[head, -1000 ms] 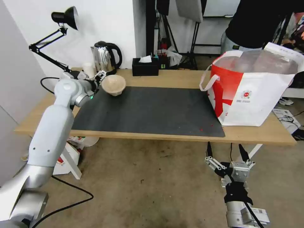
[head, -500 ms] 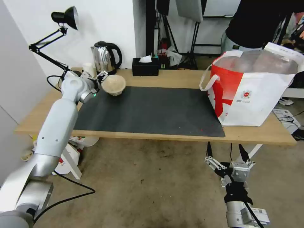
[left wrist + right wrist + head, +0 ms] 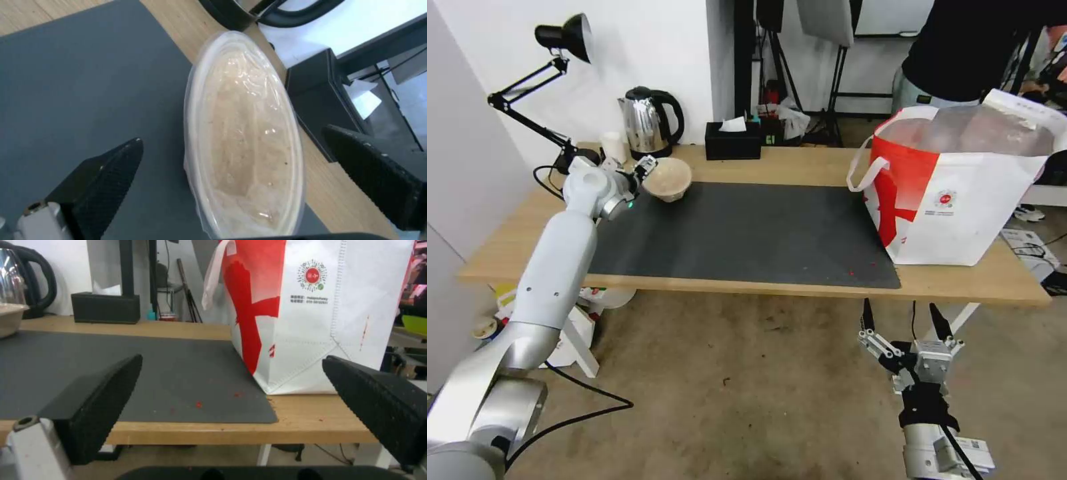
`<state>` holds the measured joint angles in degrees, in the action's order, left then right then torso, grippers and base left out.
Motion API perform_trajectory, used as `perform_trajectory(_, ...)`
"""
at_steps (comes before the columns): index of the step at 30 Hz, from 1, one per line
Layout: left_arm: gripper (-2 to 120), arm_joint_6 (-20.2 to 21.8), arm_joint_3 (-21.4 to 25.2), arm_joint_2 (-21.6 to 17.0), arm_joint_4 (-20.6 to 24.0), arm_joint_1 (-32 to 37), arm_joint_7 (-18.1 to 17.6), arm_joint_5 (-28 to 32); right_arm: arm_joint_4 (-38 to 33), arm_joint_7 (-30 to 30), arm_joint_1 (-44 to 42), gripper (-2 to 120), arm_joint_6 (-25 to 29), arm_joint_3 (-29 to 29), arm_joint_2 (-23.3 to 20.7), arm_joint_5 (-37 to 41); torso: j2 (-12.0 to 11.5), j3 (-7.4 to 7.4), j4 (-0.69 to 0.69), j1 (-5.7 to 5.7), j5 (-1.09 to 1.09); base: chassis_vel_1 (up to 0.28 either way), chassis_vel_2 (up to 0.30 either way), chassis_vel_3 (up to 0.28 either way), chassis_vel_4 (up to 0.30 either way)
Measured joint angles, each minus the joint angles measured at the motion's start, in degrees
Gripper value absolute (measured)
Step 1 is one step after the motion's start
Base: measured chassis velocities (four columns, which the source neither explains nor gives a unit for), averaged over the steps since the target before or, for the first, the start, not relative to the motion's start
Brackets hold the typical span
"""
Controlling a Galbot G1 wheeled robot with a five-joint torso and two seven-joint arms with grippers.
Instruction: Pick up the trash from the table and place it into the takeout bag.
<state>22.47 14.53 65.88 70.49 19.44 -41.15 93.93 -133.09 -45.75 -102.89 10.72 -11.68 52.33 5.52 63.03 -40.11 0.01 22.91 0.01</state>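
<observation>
Beige pulp bowl (image 3: 245,140) between spread left pincer (image 3: 249,156) fingers — untouched

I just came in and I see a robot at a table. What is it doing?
It is tidying up. The left gripper is at the beige bowl on the far left corner of the dark mat, jaws open on either side of it, not closed on it yet. The big red and white bag stands at the right end of the table. The right gripper hangs open in front of the table's front edge, near the bag.
</observation>
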Motion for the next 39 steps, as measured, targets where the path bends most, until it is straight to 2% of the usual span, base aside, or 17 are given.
perform_trajectory(13,100,-0.1,-0.5,1.1,-3.7,-1.2,1.6,-1.7,0.0,0.0,0.0,100,0.0,0.0,0.0,0.0,0.0,0.00,-0.01,0.00,0.00,0.000,0.000,0.000,0.000)
perform_trajectory(39,100,0.0,-1.3,4.3,-6.5,-2.6,3.8,-3.5,0.0,0.0,0.0,100,0.0,0.0,0.0,0.0,0.0,0.00,-0.01,0.00,0.00,0.000,0.000,0.000,0.000)
